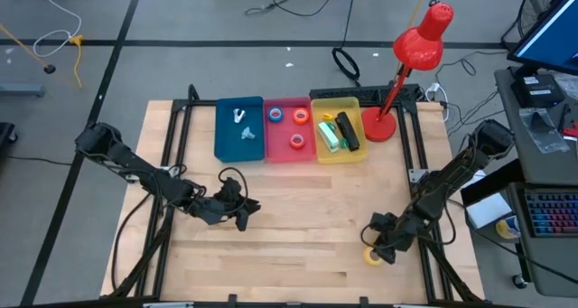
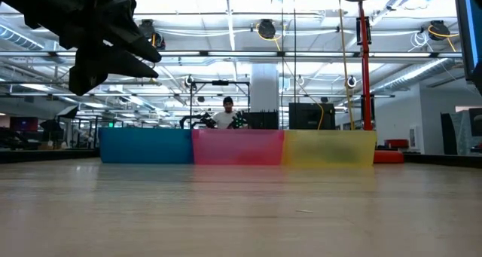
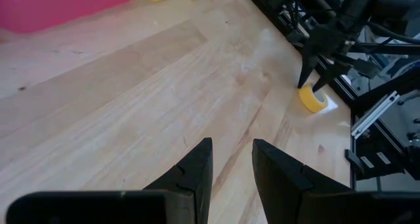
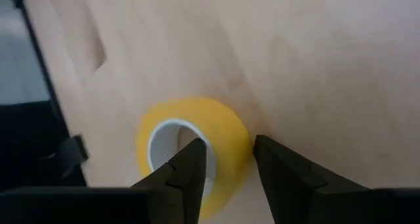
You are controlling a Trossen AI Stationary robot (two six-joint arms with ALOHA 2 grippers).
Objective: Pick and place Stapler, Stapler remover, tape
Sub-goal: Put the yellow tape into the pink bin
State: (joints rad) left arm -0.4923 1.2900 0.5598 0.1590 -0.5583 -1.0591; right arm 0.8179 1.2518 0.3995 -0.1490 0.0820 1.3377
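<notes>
Straddling one wall of the yellow tape roll (image 4: 193, 152), the right claw (image 4: 226, 161) has one finger down in the pale core hole and the other outside the rim, the gap between them wider than the wall, so it is not yet clenched on anything. The roll lies flat on the bench (image 1: 298, 218) near the front right corner, well apart from the three bins. It is probably light and fairly stiff, with a smooth outer face that may slide on the wood if nudged; pinching through the wall, core to rim, looks the surest hold, since a squeeze across the whole ring would need a wider spread. The left claw (image 3: 231, 161) hangs released over bare wood left of centre, fingers parted and holding nothing. Only the high view shows where things are sorted: a blue bin (image 1: 238, 129) with pale pieces, a pink bin (image 1: 288, 132) holding blue, orange and red rolls, a yellow bin (image 1: 339, 136) with a dark stapler and green item, beside a red lamp (image 1: 411, 60). The left wrist view shows the right claw from the side over the roll, while the low view misses the roll altogether and shows a person far behind the bins.
</notes>
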